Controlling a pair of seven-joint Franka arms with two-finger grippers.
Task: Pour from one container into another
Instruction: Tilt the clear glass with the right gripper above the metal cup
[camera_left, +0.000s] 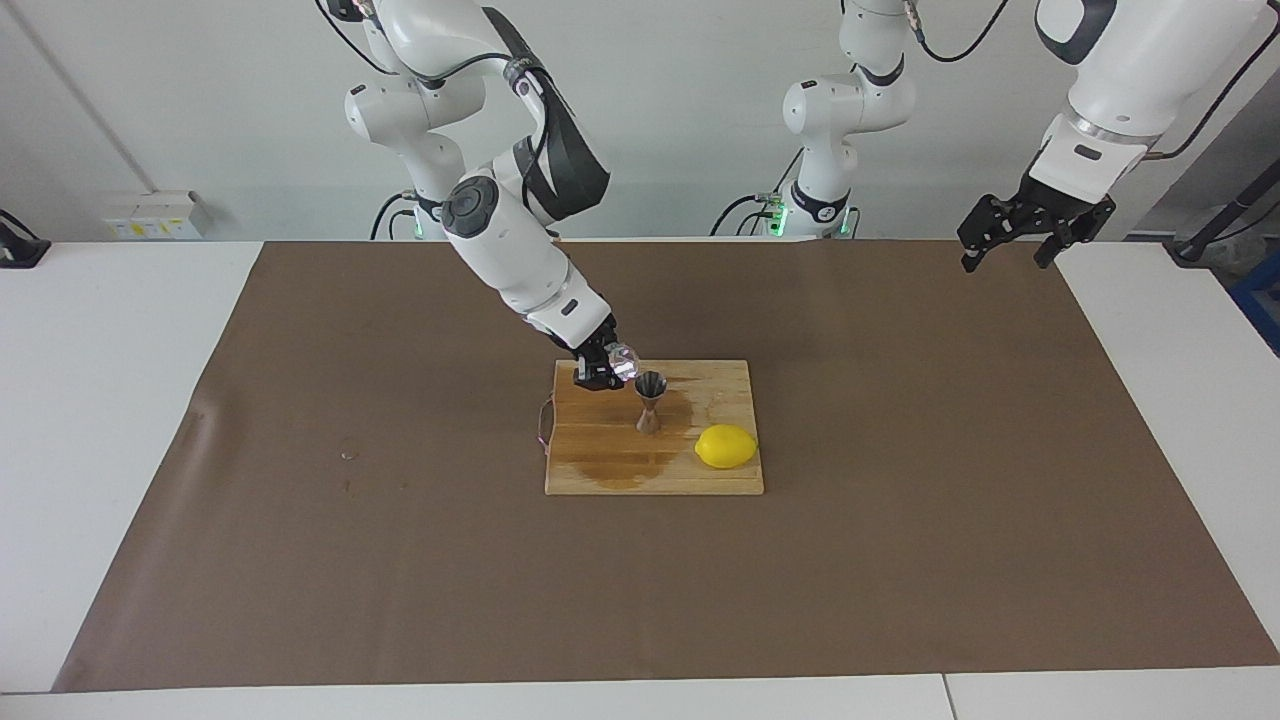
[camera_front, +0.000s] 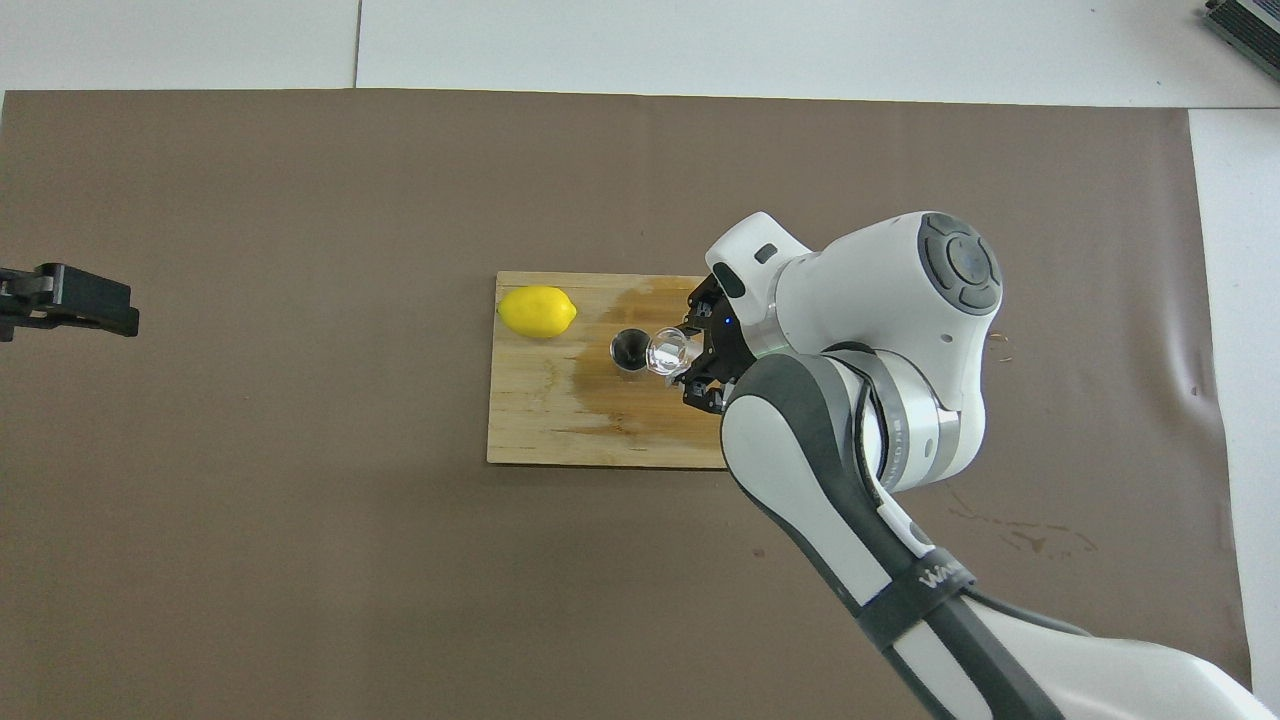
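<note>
Clear glass vessel (camera_left: 622, 360): colourless, transparent, with bright glints. Jigger (camera_left: 650, 401): grey brushed steel, dark inside the cup. Lemon (camera_left: 726, 446): plain bright yellow. Cutting board (camera_left: 720, 385): pale honey-coloured wood with fine straight grain; a large darker amber-brown wet patch spreads across its middle. Table cover (camera_left: 950, 480): matt brown, unpatterned, with a few small darker marks. Tabletop (camera_left: 100, 400): white. Right gripper (camera_left: 606, 371) and left gripper (camera_left: 1020, 240): black; arm shells white with dark grey bands.
</note>
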